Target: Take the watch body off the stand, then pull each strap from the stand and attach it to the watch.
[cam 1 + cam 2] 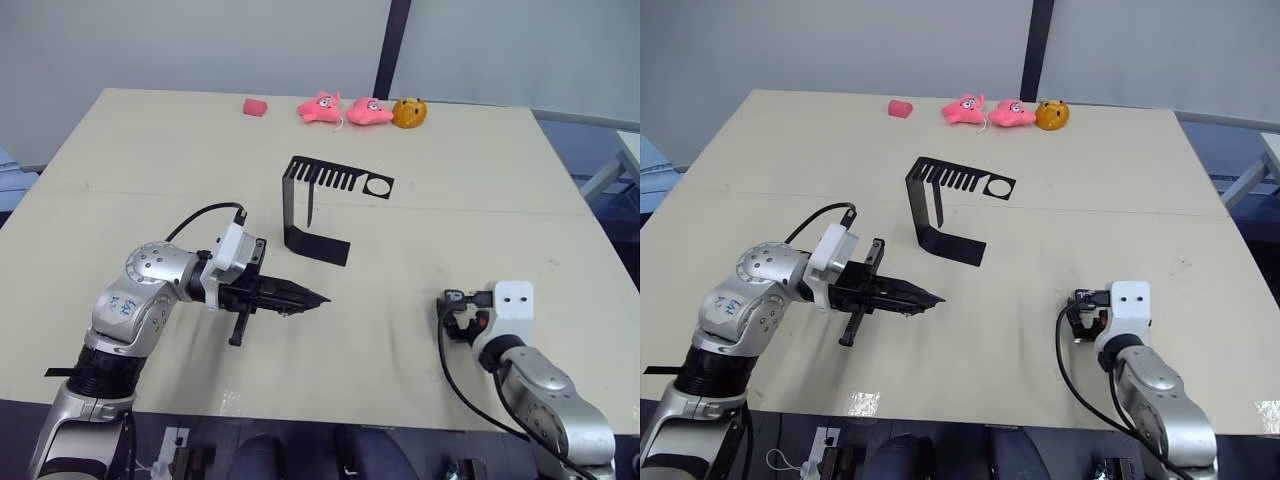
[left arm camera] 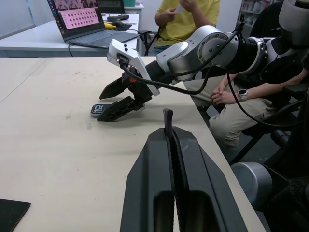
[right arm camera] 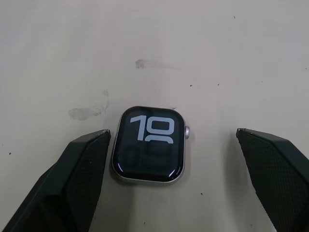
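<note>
Left gripper (image 1: 310, 298) pinches a strap (image 2: 168, 121) edge-on near the table's (image 1: 150, 150) front left, presumably ready for fitting. Stand (image 1: 318, 205) sits mid-table, one strap still hanging from it. Right gripper (image 3: 171, 145), fingers spread, hovers astride the watch body (image 3: 148, 144), lying face-up near the front right edge.

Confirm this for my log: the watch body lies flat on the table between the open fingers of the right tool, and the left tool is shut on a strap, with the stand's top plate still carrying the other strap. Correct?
Correct. The stand still carries a strap: in the left eye view it hangs from the slotted top plate. The rest holds: the watch body lies flat on the table between the open fingers of the right tool, and the left tool is shut on a strap.
</note>
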